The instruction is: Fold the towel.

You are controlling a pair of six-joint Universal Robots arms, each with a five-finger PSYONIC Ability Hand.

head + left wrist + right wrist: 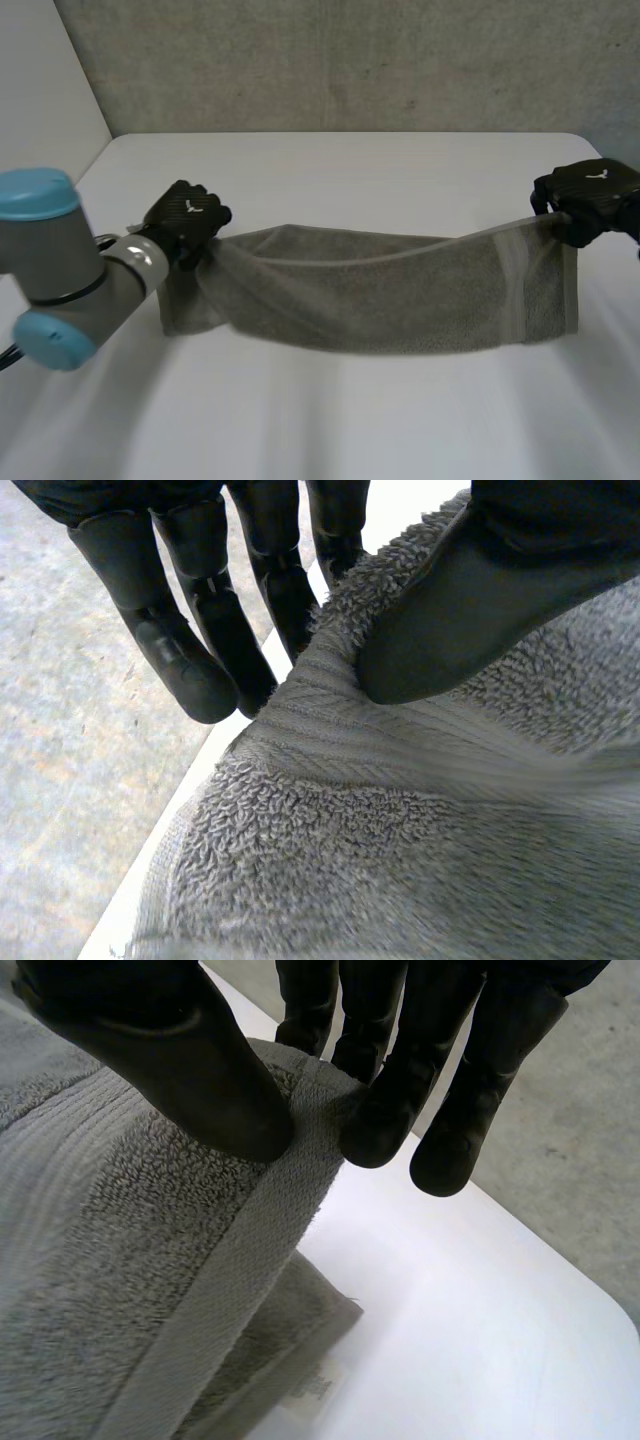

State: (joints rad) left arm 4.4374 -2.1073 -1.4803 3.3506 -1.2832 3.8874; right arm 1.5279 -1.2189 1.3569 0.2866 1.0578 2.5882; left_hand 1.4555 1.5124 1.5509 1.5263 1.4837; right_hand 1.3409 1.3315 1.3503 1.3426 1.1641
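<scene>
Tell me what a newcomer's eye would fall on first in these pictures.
The grey towel stretches across the white table, its held edge sagging in the middle. The left robot hand pinches one end and the right robot hand the other, thumb against fingers in each wrist view. A light-blue joint cap looms at the head view's near left.
</scene>
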